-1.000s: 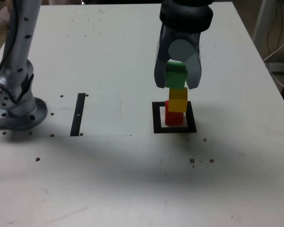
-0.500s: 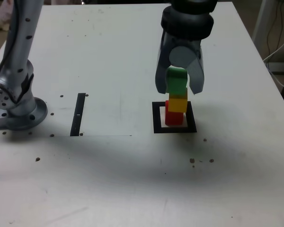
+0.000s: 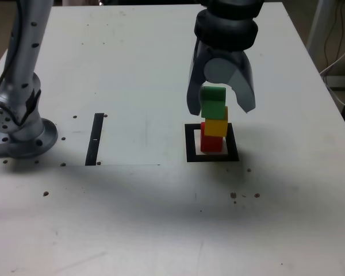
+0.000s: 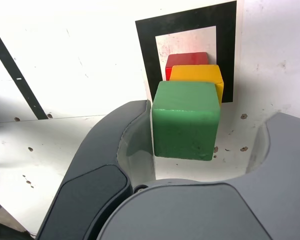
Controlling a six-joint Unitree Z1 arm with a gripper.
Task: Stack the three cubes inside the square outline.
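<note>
Since the earlier frame the green block (image 3: 213, 103) has come down onto the yellow block (image 3: 216, 122), and the jaws of the gripper (image 3: 221, 110) have spread apart. They are released now: the wrist view shows the green block between them, close against one jaw, with a clear gap to the other. Beyond the jaw tips, under the green block, sit the yellow block and then the red block (image 3: 211, 141), the lowest, inside the square outline (image 3: 191, 156). The stack looks slightly stepped, the yellow block out of line with the other two. The likeliest trouble is the near jaw dragging the green block as the gripper leaves, since it stands so close; a sideways pull could tip the uneven pile. Backing straight away, with that jaw eased off first, seems safest. Around the outline the tabletop (image 3: 132, 218) is open, and the black strip (image 3: 95, 139) lies well apart from the jaws.
</note>
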